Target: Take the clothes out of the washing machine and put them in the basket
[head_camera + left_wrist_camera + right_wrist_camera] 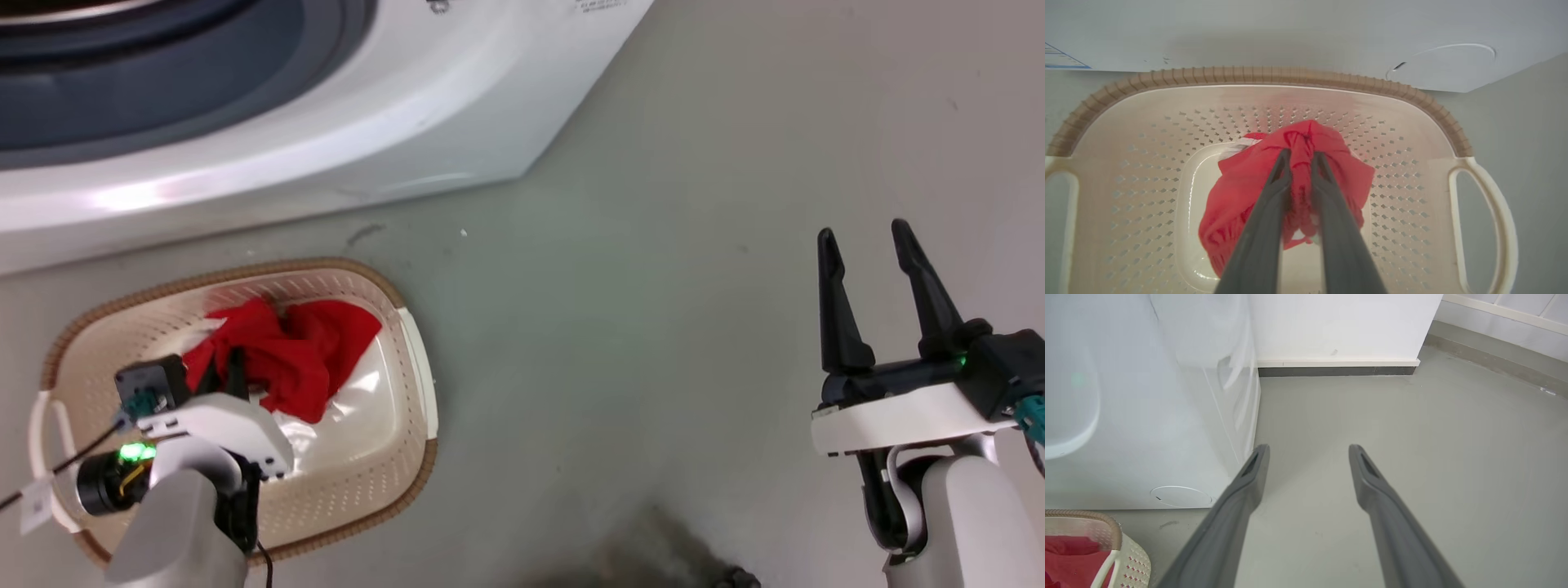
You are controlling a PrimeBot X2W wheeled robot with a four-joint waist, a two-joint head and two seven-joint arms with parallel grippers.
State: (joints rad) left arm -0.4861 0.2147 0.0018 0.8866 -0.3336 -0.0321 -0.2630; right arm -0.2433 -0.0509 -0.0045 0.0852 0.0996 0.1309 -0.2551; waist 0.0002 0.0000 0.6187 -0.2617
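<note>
The left gripper (1301,154) hangs over the basket (1249,74), its jaws pinching a bunched fold of the red clothes (1237,192) between the tips. The rest of the cloth sags below the fingers, inside the basket walls and toward the side nearest the washer (408,106). A scrap of white shows at its far edge. Whether the bundle already rests on the basket bottom cannot be told from here.

The step in hand looks like the release. To do it well, the jaws should part wide in one go, as the fold is wedged deep between the fingers and soft fabric tends to cling. Lowering a little first would let the cloth settle rather than drop against the rim. The lift afterwards should go straight up, slowly, so that any cloth caught on a fingertip slides off inside the basket and not onto the floor (653,327).

The right gripper (861,231) waits well apart over the floor, jaws spread and holding nothing — free for the next reach. The drum's inside is out of sight, so what remains in it cannot be judged.
</note>
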